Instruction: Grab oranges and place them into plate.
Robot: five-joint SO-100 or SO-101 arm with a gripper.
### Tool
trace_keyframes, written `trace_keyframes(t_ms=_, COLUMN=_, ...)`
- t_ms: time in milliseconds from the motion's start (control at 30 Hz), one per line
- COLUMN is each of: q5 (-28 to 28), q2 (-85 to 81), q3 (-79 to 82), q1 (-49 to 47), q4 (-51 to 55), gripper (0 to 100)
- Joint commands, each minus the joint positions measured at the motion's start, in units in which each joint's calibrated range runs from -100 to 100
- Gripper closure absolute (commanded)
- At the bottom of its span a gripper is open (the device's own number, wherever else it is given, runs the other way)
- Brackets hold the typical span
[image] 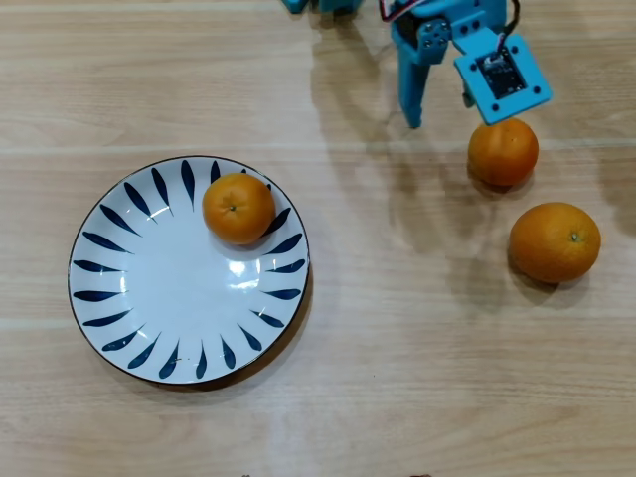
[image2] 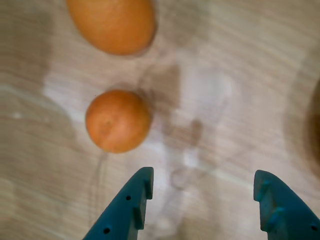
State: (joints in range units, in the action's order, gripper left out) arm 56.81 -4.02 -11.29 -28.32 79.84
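Note:
One small orange (image: 238,208) lies on the upper part of the white plate (image: 149,298) with dark blue leaf strokes, at the left of the overhead view. Two more oranges rest on the wooden table to the right: a smaller one (image: 503,151) (image2: 118,120) and a larger one (image: 555,241) (image2: 112,22). My blue gripper (image: 442,111) (image2: 202,182) hangs near the table's top edge, just up and left of the smaller orange. It is open and holds nothing. In the wrist view that orange sits ahead of the left finger (image2: 131,202), outside the gap between the fingers.
A blurred dark arc at the right edge of the wrist view is the plate's rim (image2: 315,135). The arm's base (image: 328,5) sits at the top edge of the overhead view. Pale wood tabletop surrounds everything.

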Motion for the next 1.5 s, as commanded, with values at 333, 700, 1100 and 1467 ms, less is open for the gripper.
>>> trace_keyframes(t_ms=333, q5=14.13, q2=9.01, q3=-3.33, q1=-12.97, q4=-0.56, gripper=51)
trace_keyframes(t_ms=700, q5=18.05, q2=18.39, q3=-2.61, q1=-18.45, q4=-13.88, gripper=51)
trace_keyframes(t_ms=1100, q5=18.05, q2=26.93, q3=-2.61, q1=-18.37, q4=-15.51, gripper=51)
trace_keyframes(t_ms=1467, q5=18.05, q2=28.03, q3=-2.52, q1=-18.45, q4=-15.51, gripper=65)
